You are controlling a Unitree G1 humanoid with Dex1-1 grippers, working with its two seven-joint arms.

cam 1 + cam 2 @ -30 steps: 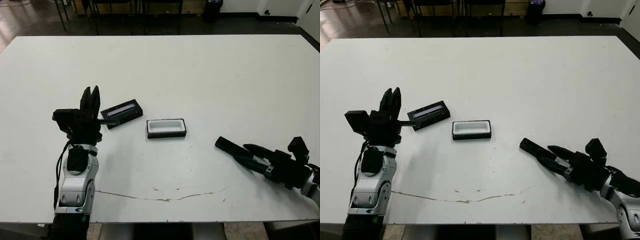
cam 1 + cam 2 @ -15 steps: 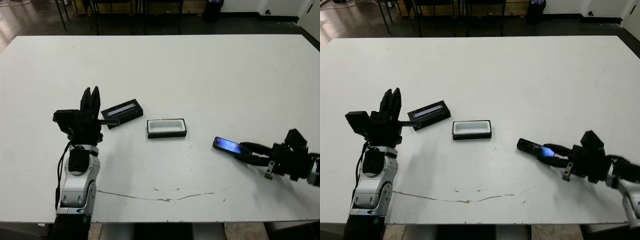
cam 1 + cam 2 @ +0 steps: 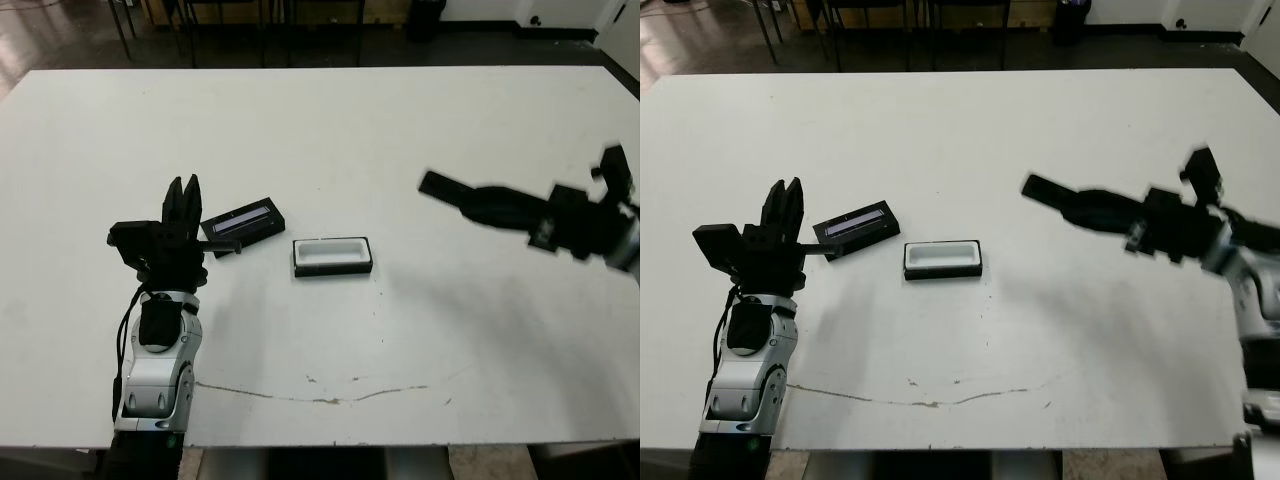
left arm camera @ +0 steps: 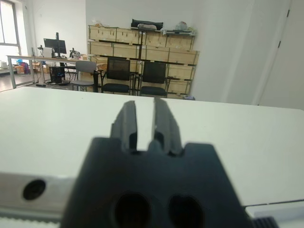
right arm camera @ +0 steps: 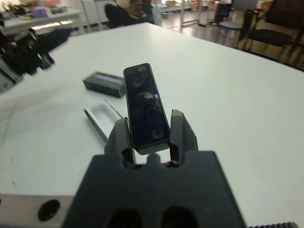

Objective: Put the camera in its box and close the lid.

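We see the right gripper raised over the white tabletop, jaws clamped on the camera, well apart from the open box and the lid beside it, near the left gripper, whose jaws are nearly closed and empty.

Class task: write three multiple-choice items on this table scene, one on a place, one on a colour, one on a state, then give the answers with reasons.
1. Where is the lid?
A. on the box
B. on the table, beside the left gripper
C. in the right gripper

2. What colour is the lining of the box?
A. white
B. red
C. black

3. What is the state of the camera?
A. in the box
B. on the table
C. held in the right gripper

Answers: 1 B, it lies by the left gripper; 2 A, the tray is white inside; 3 C, fingers clamp it.
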